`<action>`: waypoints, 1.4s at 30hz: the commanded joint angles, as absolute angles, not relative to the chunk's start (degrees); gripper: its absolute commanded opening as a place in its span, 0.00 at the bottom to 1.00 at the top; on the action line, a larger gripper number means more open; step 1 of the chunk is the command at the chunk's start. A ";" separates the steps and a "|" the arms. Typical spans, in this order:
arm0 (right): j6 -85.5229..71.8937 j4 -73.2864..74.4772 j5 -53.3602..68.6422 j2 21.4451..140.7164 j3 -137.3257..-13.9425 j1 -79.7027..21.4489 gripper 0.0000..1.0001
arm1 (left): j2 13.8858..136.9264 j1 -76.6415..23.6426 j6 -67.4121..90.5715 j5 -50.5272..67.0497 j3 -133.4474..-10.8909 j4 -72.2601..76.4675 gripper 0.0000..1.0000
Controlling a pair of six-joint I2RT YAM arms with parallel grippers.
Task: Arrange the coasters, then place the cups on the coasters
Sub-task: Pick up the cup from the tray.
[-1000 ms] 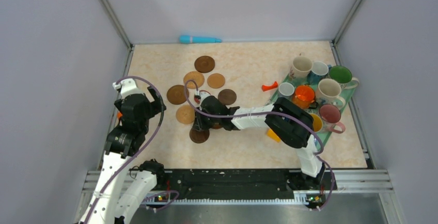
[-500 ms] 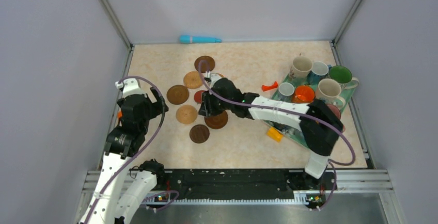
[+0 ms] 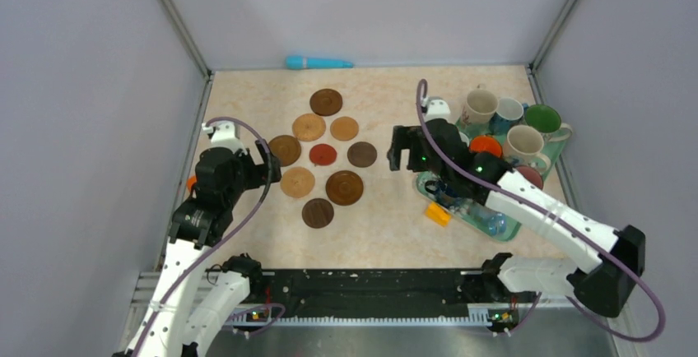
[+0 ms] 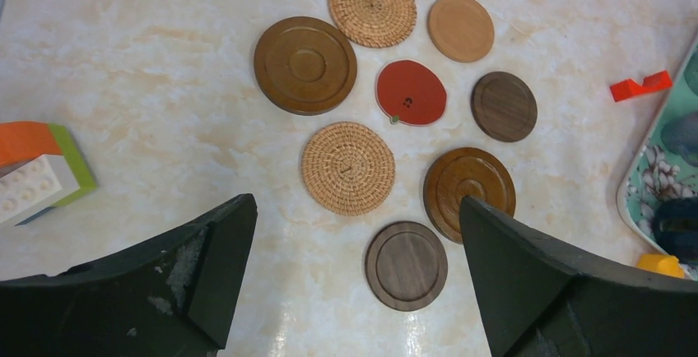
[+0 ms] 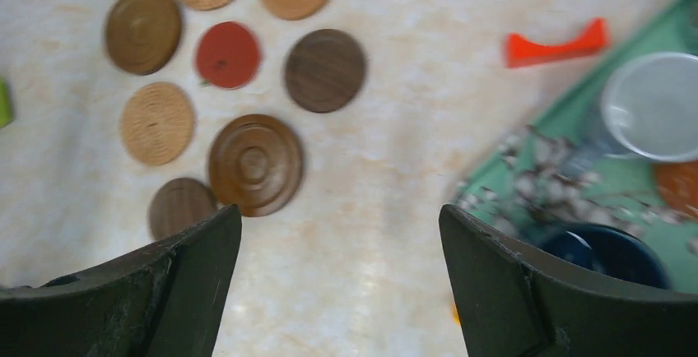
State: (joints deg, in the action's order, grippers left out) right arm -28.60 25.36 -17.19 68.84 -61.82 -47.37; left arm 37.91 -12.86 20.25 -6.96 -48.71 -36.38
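gaping empty are the left gripper (image 4: 355, 201) and right gripper (image 5: 339, 209), whose arm (image 3: 543, 213) hides some cups (image 3: 527, 139).

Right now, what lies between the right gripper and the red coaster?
In the top view, one small dark brown coaster lies flat between the right gripper and the red coaster.

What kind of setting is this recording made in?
Probably a lab test cell: plain grey panel walls box in the table, and the left arm and right arm are bolted to a metal rail.
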 commanded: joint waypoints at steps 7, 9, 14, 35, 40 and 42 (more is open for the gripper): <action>-23.87 37.48 -23.33 60.86 -57.60 -34.82 0.76 | 37.38 -13.18 18.22 -2.11 -47.58 -32.61 0.99; -22.75 38.28 -22.72 61.77 -57.63 -32.99 0.66 | 37.39 -13.25 18.19 -2.03 -47.47 -32.62 0.99; -23.67 38.94 -17.07 64.15 -57.05 -28.31 0.47 | 37.42 -13.34 18.11 -2.15 -47.47 -32.67 0.99; -27.52 28.70 -13.07 67.86 -43.82 -28.08 0.41 | 37.51 -13.49 18.02 -3.42 -47.43 -32.98 0.99; -26.15 28.48 -12.84 67.85 -43.81 -28.04 0.34 | 37.62 -13.45 18.02 -3.45 -47.38 -32.96 0.99; -25.20 28.45 -12.66 67.37 -44.13 -28.09 0.32 | 37.65 -13.44 18.05 -3.51 -47.37 -32.91 0.99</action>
State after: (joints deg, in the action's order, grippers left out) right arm -26.83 30.72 -12.91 68.03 -43.81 -28.32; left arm 37.89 -13.23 18.98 -2.83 -47.79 -35.97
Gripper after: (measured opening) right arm 0.337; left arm 0.986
